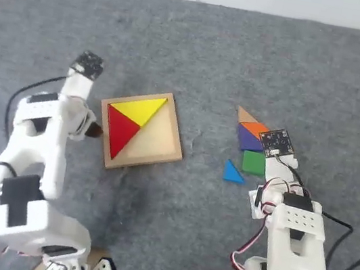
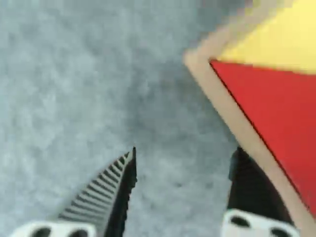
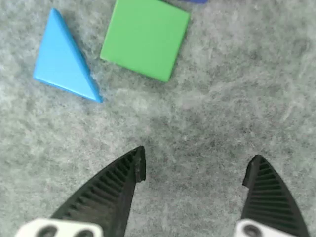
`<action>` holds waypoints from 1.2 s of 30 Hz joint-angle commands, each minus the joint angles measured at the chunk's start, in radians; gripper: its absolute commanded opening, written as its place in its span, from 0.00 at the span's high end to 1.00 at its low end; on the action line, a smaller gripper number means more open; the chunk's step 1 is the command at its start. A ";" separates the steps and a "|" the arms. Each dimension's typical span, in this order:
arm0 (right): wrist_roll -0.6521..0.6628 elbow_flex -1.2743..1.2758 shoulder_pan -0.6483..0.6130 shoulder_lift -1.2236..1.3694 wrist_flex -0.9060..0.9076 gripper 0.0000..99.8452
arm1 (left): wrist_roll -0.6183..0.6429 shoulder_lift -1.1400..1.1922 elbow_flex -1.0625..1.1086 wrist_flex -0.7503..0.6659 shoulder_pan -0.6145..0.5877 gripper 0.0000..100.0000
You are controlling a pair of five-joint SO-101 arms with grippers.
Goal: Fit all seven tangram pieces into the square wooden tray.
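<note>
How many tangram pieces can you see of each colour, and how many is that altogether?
yellow triangle, in the tray: 1
red triangle, in the tray: 1
tan triangle: 1
orange piece: 1
purple piece: 1
green square: 1
blue triangle: 1
Total: 7

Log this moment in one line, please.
tray: red, yellow in | out: tan, orange, purple, green, blue | left tool open by tray | right tool open near green

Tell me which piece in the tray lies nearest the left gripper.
The red triangle: it lies along the tray side next to the left gripper; the yellow triangle sits farther off.
</note>
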 commanded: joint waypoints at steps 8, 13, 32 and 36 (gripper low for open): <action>0.012 -0.005 0.010 -0.024 -0.013 0.68 | 0.060 0.247 -0.332 0.052 0.014 0.71; 0.012 -0.005 0.007 -0.024 -0.013 0.68 | 0.075 0.374 -0.501 0.115 -0.011 0.71; 0.014 -0.005 0.008 -0.024 -0.016 0.68 | 0.078 0.396 -0.582 0.221 0.230 0.71; 0.014 -0.005 0.007 -0.024 -0.018 0.68 | 0.140 0.358 -0.624 0.242 0.183 0.71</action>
